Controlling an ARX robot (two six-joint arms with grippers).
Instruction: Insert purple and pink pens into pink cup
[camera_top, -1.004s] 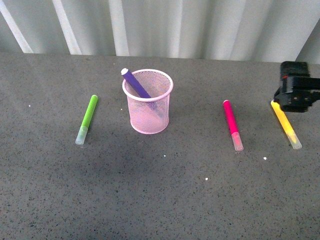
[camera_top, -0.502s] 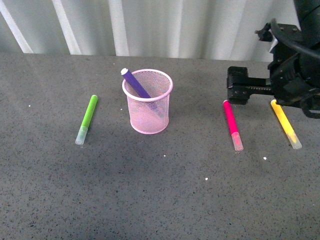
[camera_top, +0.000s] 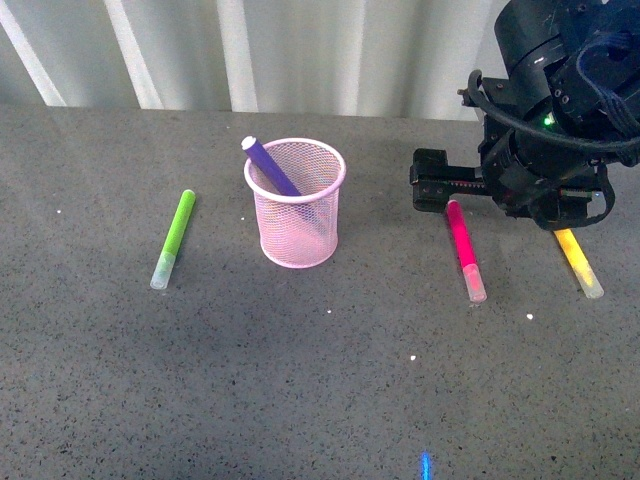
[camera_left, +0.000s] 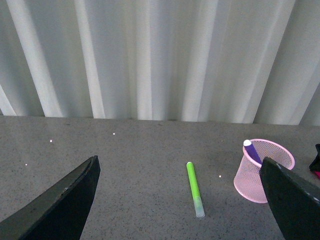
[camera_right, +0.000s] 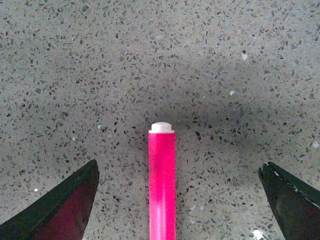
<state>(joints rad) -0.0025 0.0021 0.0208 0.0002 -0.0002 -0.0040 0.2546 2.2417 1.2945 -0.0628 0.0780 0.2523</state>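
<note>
The pink cup (camera_top: 297, 215) stands upright on the grey table, left of centre. The purple pen (camera_top: 270, 165) leans inside it with its end sticking out over the rim. The pink pen (camera_top: 464, 250) lies flat on the table to the cup's right. My right gripper (camera_top: 452, 196) is open and hangs over the pink pen's far end. In the right wrist view the pink pen (camera_right: 162, 185) lies between the spread jaws of the gripper (camera_right: 178, 167). My left gripper (camera_left: 178, 161) is open and empty; its view shows the cup (camera_left: 250, 175) and the purple pen (camera_left: 251, 150).
A lime-green pen (camera_top: 175, 237) lies left of the cup and also shows in the left wrist view (camera_left: 194, 189). A yellow pen (camera_top: 580, 262) lies right of the pink pen, partly under my right arm. A white curtain hangs behind the table.
My right arm has moved left, from over the yellow pen to over the pink pen's far end. The pens and the cup have not moved.
</note>
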